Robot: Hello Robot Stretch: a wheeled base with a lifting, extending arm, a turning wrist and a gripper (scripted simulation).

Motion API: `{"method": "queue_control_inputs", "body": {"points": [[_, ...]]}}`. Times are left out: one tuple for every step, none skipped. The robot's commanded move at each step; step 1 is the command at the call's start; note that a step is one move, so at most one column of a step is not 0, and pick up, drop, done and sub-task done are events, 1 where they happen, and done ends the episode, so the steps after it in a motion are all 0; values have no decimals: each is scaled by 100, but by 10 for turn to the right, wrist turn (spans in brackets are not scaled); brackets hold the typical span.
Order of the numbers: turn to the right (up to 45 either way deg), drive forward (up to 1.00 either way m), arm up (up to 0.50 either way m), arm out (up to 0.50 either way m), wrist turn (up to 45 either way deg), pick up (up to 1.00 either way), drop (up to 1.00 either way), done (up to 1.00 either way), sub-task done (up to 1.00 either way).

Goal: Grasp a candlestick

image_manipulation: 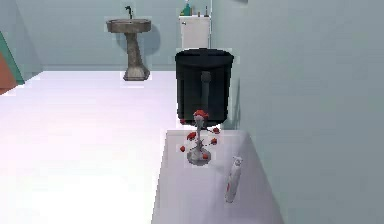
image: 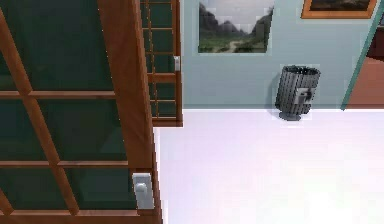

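Candlestick (image_manipulation: 203,138): small upright grey stem with red bits sticking out around it, standing on a pale worktop (image_manipulation: 190,200) in the arm side view.

Handling, my read:
- Looks rigid and metal-like, probably light.
- Narrow foot and tall stem, so it should tip easily if nudged sideways.
- A smooth stem could slip, and the red bits may snag or snap.
- Take it on the bare stem, low, under the red cluster. Don't grab the arms.

Arm side view, left to right:
- Pedestal sink (image_manipulation: 130,40), far off against the back wall.
- Candlestick, mid-frame.
- Black drum (image_manipulation: 205,85), directly behind the candlestick. Can't tell whether it stands on the worktop or on the floor past it.
- White bottle (image_manipulation: 235,180), just beside the candlestick on that side, slightly nearer the camera. Apart, but a clearance risk.

Hand: can't tell whether the fingers are apart or together. Can't give the candlestick's offset from the hand either, so no relative bearing from these frames.

Forward view, left to right: glazed wooden door (image: 60,110) close in, then a grey bin (image: 297,92) by the far wall.
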Motion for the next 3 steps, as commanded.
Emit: {"method": "queue_control_inputs", "body": {"points": [[0,0,50,0,0,0,0,0,0],[0,0,38,0,0,0,0,0,0],[0,0,0,30,0,0,0,0,0]]}}
